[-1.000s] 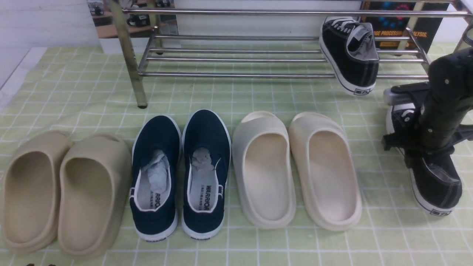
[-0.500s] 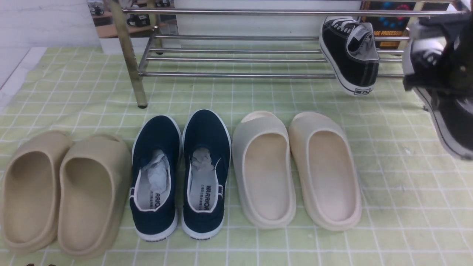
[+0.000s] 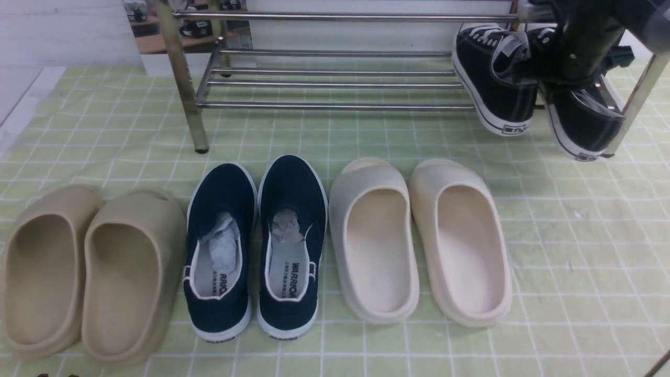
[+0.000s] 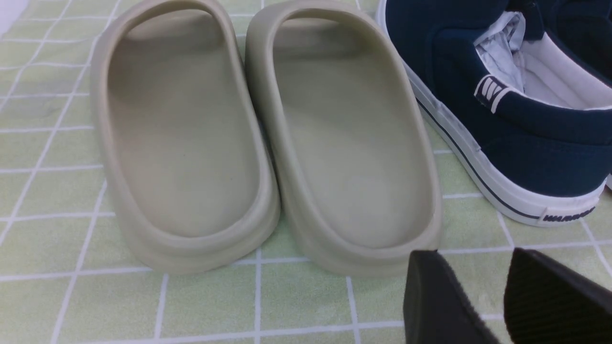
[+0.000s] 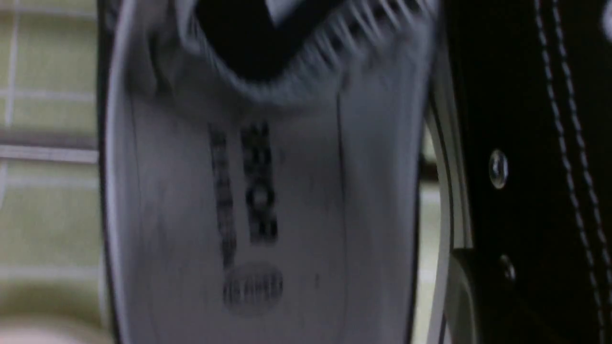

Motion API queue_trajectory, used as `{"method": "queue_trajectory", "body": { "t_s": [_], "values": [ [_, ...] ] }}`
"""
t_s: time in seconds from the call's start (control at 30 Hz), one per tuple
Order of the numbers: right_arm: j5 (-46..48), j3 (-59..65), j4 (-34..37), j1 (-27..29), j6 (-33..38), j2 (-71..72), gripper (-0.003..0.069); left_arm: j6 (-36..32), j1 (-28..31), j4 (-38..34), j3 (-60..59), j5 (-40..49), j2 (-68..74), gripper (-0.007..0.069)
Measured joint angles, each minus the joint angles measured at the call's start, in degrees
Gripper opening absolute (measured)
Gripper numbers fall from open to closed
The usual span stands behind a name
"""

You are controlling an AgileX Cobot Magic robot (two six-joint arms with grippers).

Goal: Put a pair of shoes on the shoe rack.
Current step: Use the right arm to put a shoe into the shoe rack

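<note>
while right hand grips black sneaker at rack, left hand parted; slip-ons read warrior.

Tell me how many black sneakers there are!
2. One sneaker sits on the shoe rack, far right; the other sneaker is beside it in the right gripper.

Pair of khaki-beige moulded foam slides, set side by side with heels nearest the camera, on a pale green cloth with a white grid. Taking the slides' toes as twelve o'clock, one navy canvas slip-on shoe with a white rubber sole lies just beside them at three o'clock, with crumpled grey paper stuffed inside. At about five o'clock off the heels, the left gripper shows two black ribbed fingers, parted, with cloth visible between them.
</note>
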State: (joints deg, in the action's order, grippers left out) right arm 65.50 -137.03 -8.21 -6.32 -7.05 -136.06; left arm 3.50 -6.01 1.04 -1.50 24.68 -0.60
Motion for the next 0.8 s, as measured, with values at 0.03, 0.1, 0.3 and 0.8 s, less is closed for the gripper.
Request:
{"method": "queue_trajectory", "body": {
  "t_s": [0.03, 0.1, 0.3, 0.8],
  "values": [
    [-0.22, -1.18, 0.02, 0.00, 0.06, -0.77, 0.0050, 0.00, 0.00, 0.00, 0.00, 0.00, 0.00, 0.0239],
    [-1.59, -2.55, -0.21, 0.00, 0.13, -1.85, 0.0050, 0.00, 0.00, 0.00, 0.00, 0.00, 0.00, 0.0239],
    [-4.98, -3.12, -0.31, 0.00, 0.12, -3.14, 0.0061, 0.00, 0.00, -0.05, 0.00, 0.00, 0.00, 0.0239],
    [-2.49, 5.30, 3.45, 0.17, 1.58, 7.51, 0.0468, 0.00, 0.00, -0.05, 0.00, 0.00, 0.00, 0.0239]
  ]
}}
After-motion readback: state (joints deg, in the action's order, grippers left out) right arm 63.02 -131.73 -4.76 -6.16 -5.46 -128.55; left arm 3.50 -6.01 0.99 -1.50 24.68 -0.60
